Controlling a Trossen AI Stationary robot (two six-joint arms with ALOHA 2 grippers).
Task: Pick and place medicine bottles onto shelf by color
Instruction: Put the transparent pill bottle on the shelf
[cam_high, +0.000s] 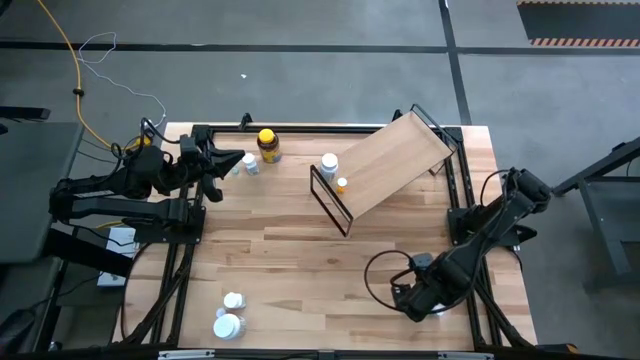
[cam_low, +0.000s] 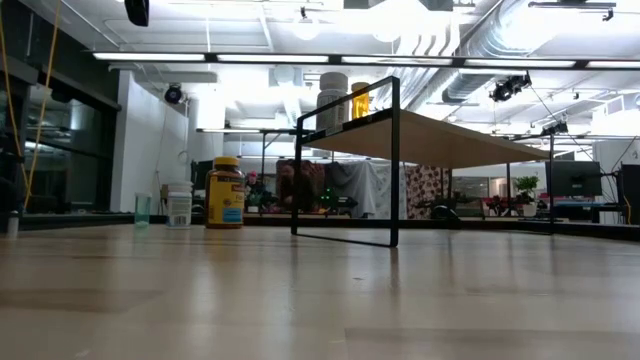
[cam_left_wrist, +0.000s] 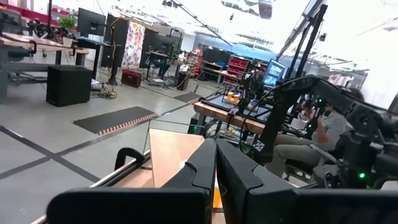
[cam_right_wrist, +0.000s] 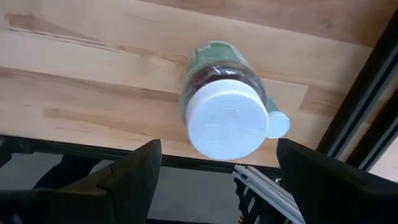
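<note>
A dark bottle (cam_right_wrist: 227, 118) with a white cap and a green label stands upright on the table near its front right corner. My right gripper (cam_right_wrist: 217, 165) (cam_high: 415, 300) hangs open above it and points down, one finger on either side of the cap, without touching it. The shelf (cam_high: 385, 165) stands slanted at the far middle of the table, with a white bottle (cam_high: 329, 163) and a small yellow-capped one (cam_high: 342, 185) on its left end. My left gripper (cam_high: 235, 160) (cam_left_wrist: 216, 168) is shut and level at the far left.
An amber bottle with a yellow cap (cam_high: 268, 145) and a small white bottle (cam_high: 250, 165) stand at the far left near my left gripper. Two white bottles (cam_high: 230, 313) stand at the near left. A smaller white cap (cam_right_wrist: 278, 124) shows beside the dark bottle. The black table frame (cam_right_wrist: 367, 99) runs close by.
</note>
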